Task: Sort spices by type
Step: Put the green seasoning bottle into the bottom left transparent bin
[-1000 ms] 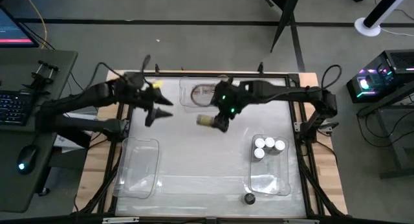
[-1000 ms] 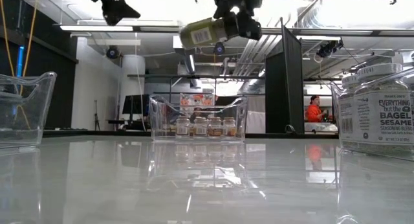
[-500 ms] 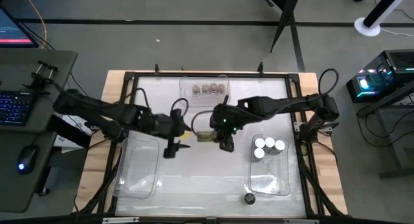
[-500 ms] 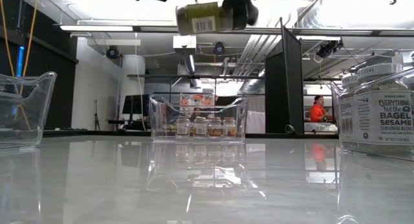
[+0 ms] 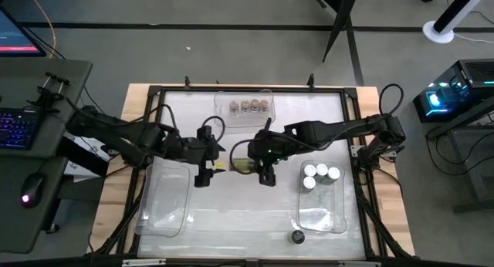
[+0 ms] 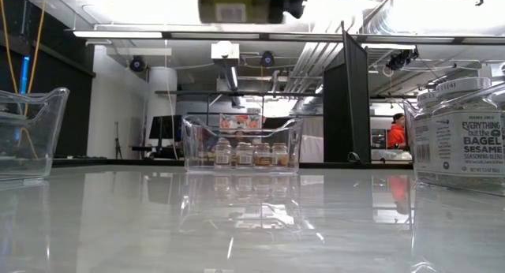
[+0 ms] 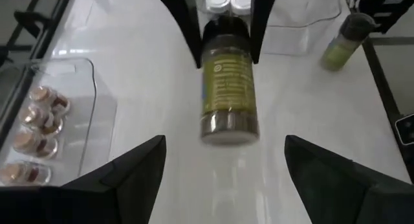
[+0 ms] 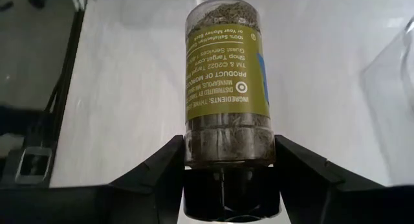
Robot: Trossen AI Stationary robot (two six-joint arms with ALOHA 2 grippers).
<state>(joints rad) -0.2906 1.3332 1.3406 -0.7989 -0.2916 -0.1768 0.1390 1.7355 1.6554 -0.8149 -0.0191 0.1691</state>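
Mid-handover, above the desk (image 5: pixel 231 213) centre. The right end effector (image 8: pixel 228 185) pinches a green-label jar (image 5: pixel 242 166) by its black-lid end; the jar lies horizontal in the air, its base pointing toward the left arm. In the low view the jar (image 6: pixel 229 5) hangs near the top edge, well clear of the desk.

Change over the last second: the right arm has carried the jar from near the far bin toward the middle. The left arm has swung in from the far-left side, and its end effector (image 5: pixel 208 165) now sits just beside the jar's free end, fingers (image 7: pixel 129 179) spread wide on either side of the jar's line, not touching it.

Elsewhere:
- Far bin (image 5: pixel 266 93): four brown-lid jars (image 5: pixel 245 106) in a row.
- Right bin (image 5: pixel 336 221): white-lid jars (image 5: pixel 320 174) clustered at its far end.
- Left bin (image 5: pixel 166 213): looks unfilled.
- One black-lid jar (image 5: pixel 298 236) stands alone by the near edge.

Judgement: the green jar is likely bound for the left bin via the left arm. Next step needs the left fingers closed on the jar body before the right lets go; early release risks a drop.
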